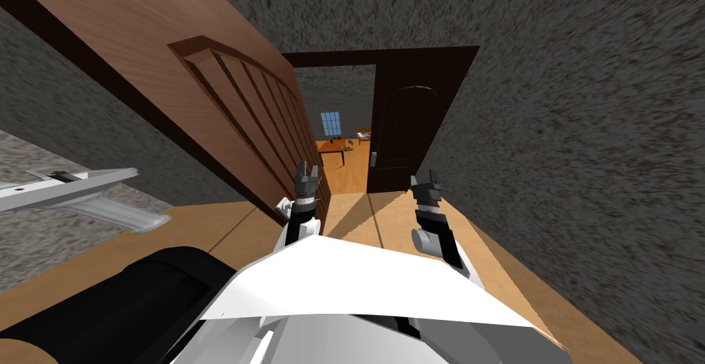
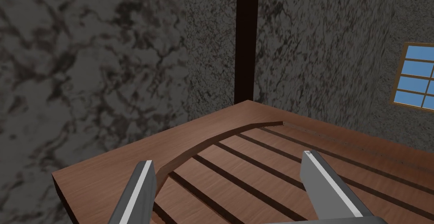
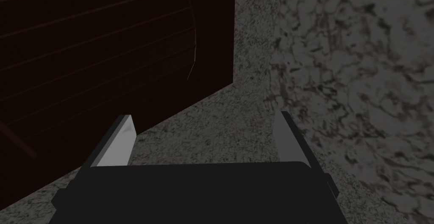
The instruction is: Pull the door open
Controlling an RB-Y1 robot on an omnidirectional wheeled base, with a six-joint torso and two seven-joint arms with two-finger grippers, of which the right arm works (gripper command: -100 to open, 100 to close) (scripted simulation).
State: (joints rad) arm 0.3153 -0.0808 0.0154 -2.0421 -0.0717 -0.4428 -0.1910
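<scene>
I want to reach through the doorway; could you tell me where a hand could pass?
The gap between the brown door and the dark door is free, with bare floor. Tight spot: the left gripper, close to the brown door's edge; the right gripper faces the dark door.

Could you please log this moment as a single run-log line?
brown door: standing open | left gripper: open, empty, by its panelled face | right gripper: open, empty, toward dark door

An orange-brown table [image 1: 331,148] stands far off on the tan wooden floor [image 1: 348,174]; behind it a blue-paned window [image 1: 331,124] sits in the mottled grey wall [image 1: 344,91].
</scene>
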